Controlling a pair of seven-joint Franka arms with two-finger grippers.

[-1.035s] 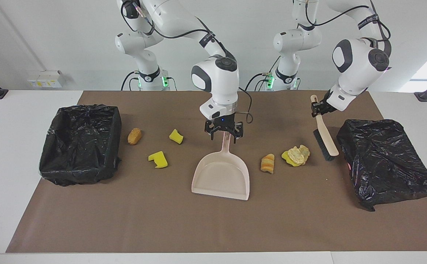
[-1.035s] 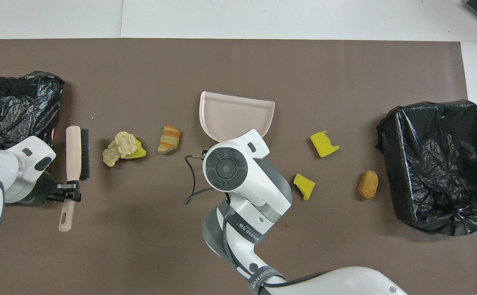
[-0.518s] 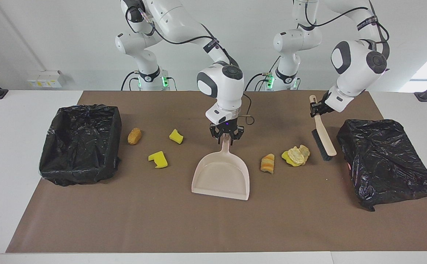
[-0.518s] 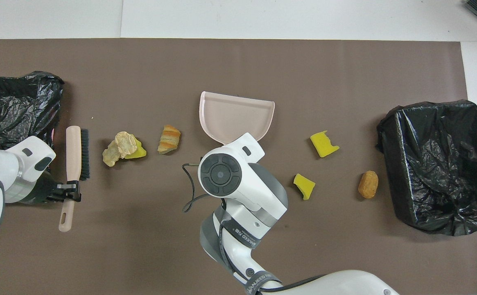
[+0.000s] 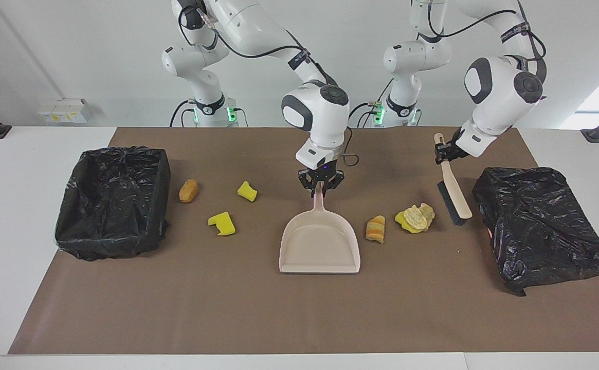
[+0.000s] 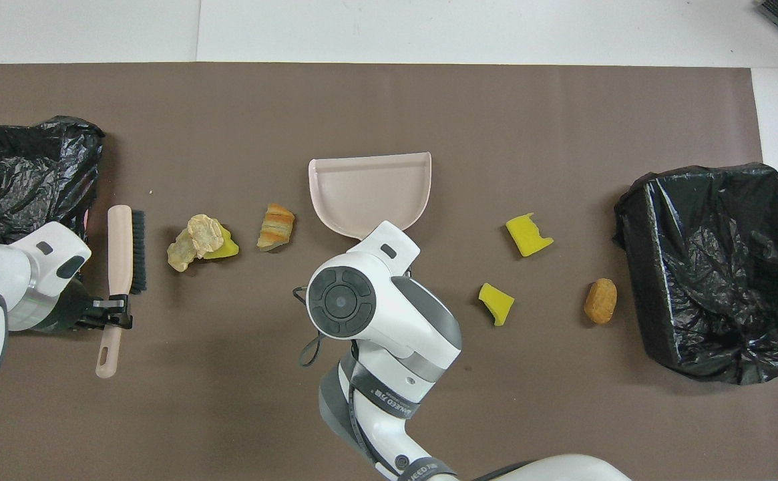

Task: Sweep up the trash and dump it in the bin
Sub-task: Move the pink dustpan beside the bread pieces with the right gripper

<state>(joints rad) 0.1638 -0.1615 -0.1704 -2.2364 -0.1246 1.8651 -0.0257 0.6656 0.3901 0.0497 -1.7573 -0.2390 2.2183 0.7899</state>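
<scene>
My right gripper point(image 5: 321, 189) is shut on the handle of the beige dustpan point(image 5: 319, 246) point(image 6: 368, 190), which lies flat mid-table with its mouth facing away from the robots. Toward the left arm's end, my left gripper point(image 5: 444, 154) point(image 6: 115, 314) is shut on the brush point(image 5: 453, 192) point(image 6: 120, 247), bristles near the mat. Trash lies beside the pan: a striped bread lump point(image 5: 375, 228) point(image 6: 276, 226) and a paper wad point(image 5: 415, 218) point(image 6: 198, 239) on a yellow chunk. On the bin's side lie two yellow chunks point(image 5: 221, 223) point(image 5: 247, 191) and a brown lump point(image 5: 188, 190).
A black-bagged bin point(image 5: 109, 241) point(image 6: 656, 334) stands open at the right arm's end of the brown mat. A crumpled black bag point(image 5: 541, 226) point(image 6: 21, 174) lies at the left arm's end, close beside the brush.
My right gripper has closed on the dustpan handle and shifted the pan toward the striped bread lump, squaring its mouth. The left gripper and brush have barely moved.
</scene>
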